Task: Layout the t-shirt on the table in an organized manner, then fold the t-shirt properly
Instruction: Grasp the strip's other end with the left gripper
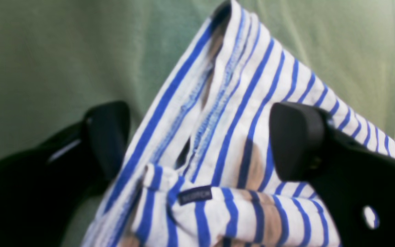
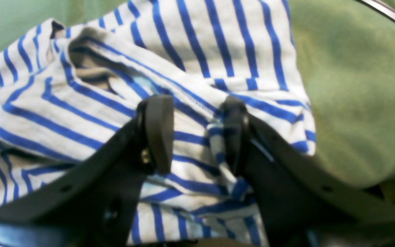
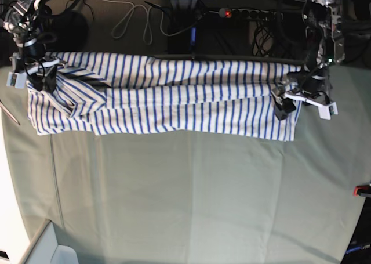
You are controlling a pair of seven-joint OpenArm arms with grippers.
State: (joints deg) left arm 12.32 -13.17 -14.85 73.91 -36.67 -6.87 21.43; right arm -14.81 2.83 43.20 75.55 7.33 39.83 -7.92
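Note:
The striped t-shirt (image 3: 174, 101) lies stretched in a long band along the far edge of the table (image 3: 191, 194). My left gripper (image 3: 284, 98) is over its right end. In the left wrist view this gripper (image 1: 201, 140) is open wide, with a folded hem of the t-shirt (image 1: 238, 113) and the navy label (image 1: 194, 195) between the fingers (image 1: 297, 140). My right gripper (image 3: 43, 78) is at the crumpled left end. In the right wrist view it (image 2: 195, 137) stands partly open over the t-shirt (image 2: 81, 113), with a fold of cloth against one finger (image 2: 235, 137).
The pale green table cloth shows in both wrist views (image 1: 46, 51) (image 2: 355, 103). Behind the far table edge are cables and a power strip (image 3: 243, 13). A white box (image 3: 52, 249) sits at the near left corner. A small red object (image 3: 362, 190) is at the right edge.

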